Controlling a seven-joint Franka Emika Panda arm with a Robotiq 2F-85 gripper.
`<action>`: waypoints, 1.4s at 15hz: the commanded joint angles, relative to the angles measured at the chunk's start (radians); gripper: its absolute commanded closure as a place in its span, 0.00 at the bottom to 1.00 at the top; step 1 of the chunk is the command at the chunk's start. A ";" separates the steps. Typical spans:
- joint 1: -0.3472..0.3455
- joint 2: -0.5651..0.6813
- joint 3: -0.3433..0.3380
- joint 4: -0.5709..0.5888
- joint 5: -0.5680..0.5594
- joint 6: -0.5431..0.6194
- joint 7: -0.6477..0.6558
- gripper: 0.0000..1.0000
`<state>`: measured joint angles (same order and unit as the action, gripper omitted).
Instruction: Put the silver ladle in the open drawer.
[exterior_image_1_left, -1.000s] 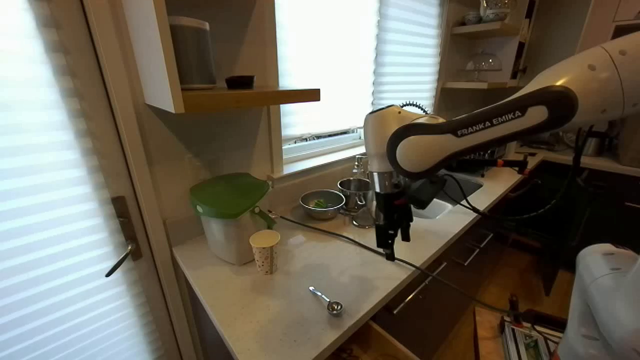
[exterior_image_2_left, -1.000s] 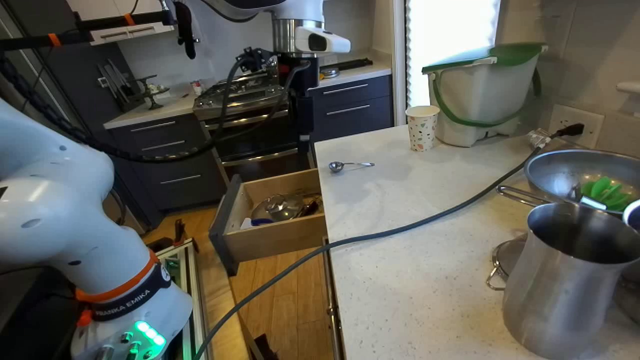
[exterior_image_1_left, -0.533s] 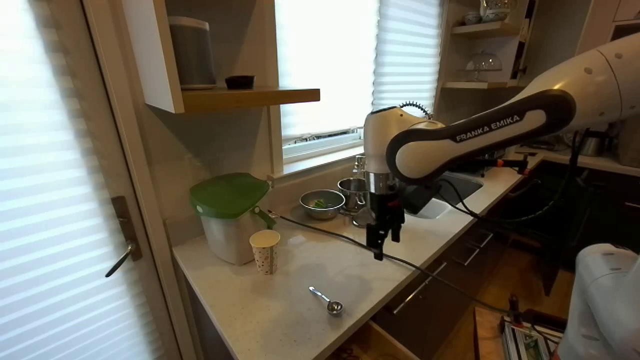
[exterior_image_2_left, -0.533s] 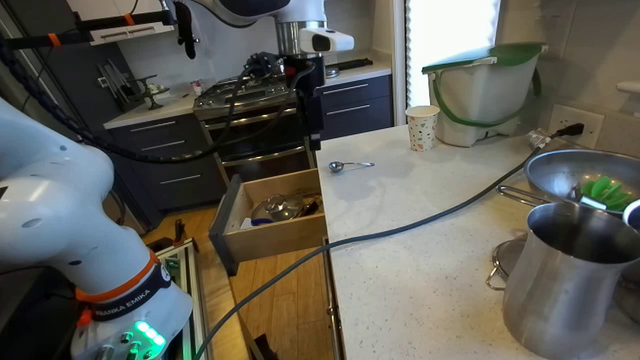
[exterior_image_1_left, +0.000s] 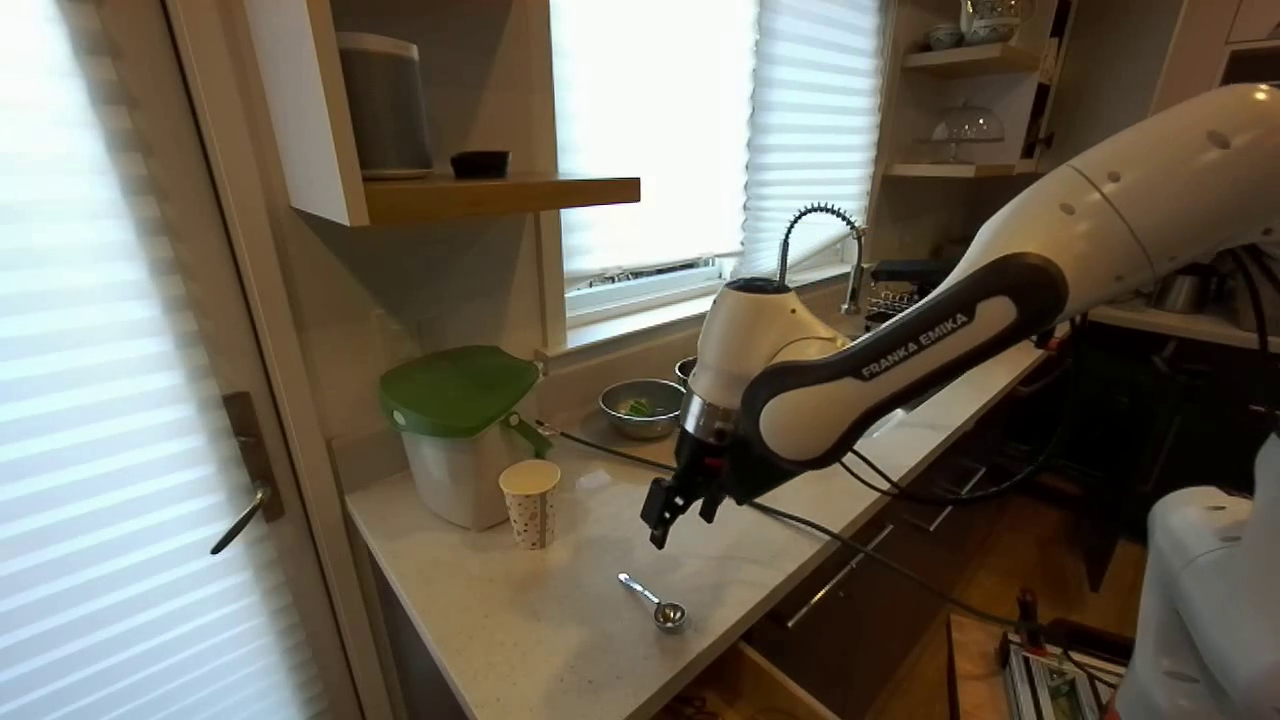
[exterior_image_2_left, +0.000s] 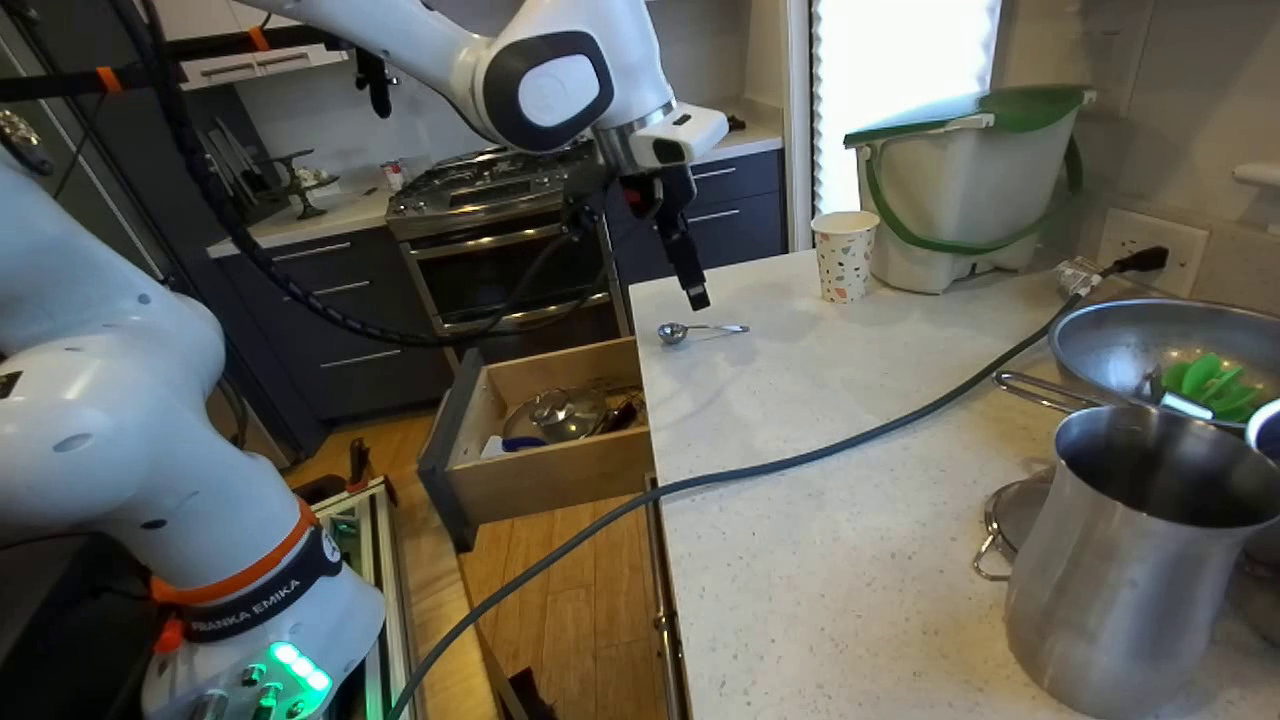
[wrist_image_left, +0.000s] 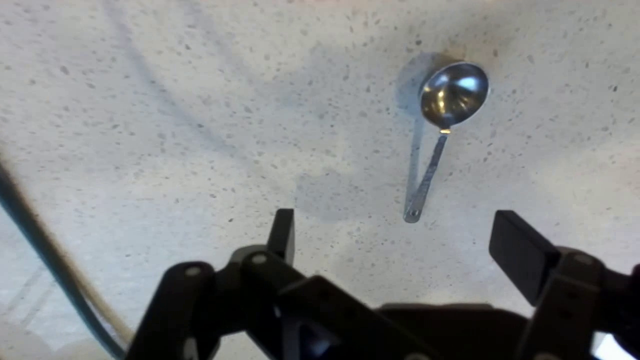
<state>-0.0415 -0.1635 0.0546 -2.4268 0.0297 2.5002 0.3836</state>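
The silver ladle lies on the white speckled counter near its edge, in both exterior views (exterior_image_1_left: 669, 615) (exterior_image_2_left: 673, 333). In the wrist view the ladle's bowl (wrist_image_left: 454, 94) is ahead of the fingers and its handle end points back toward the gap between them. My gripper (wrist_image_left: 393, 216) is open and empty. In both exterior views the gripper (exterior_image_1_left: 683, 530) (exterior_image_2_left: 697, 298) is tilted and hovers above the counter, apart from the ladle. The open drawer (exterior_image_2_left: 555, 487) sticks out below the counter edge, with wooden sides and a dark front; only part of it (exterior_image_1_left: 770, 690) shows in an exterior view.
A patterned paper cup (exterior_image_1_left: 530, 505) and a white bin with green lid (exterior_image_1_left: 455, 440) stand beyond the ladle. A dark cable (exterior_image_2_left: 830, 447) crosses the counter. Steel bowl (exterior_image_1_left: 645, 410) and steel pitcher (exterior_image_2_left: 1130, 570) stand farther along. The drawer holds a glass lid (exterior_image_2_left: 570, 412) and utensils.
My gripper has moved lower and closer to the ladle, and has tilted from nearly vertical. The ladle, cup and drawer have not moved.
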 joint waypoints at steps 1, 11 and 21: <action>0.027 0.126 0.008 0.029 0.034 0.098 0.020 0.00; 0.074 0.297 0.008 0.122 0.118 0.154 -0.029 0.58; 0.095 0.208 0.018 0.117 0.188 -0.053 -0.046 0.99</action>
<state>0.0445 0.0992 0.0699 -2.2995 0.1717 2.5319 0.3702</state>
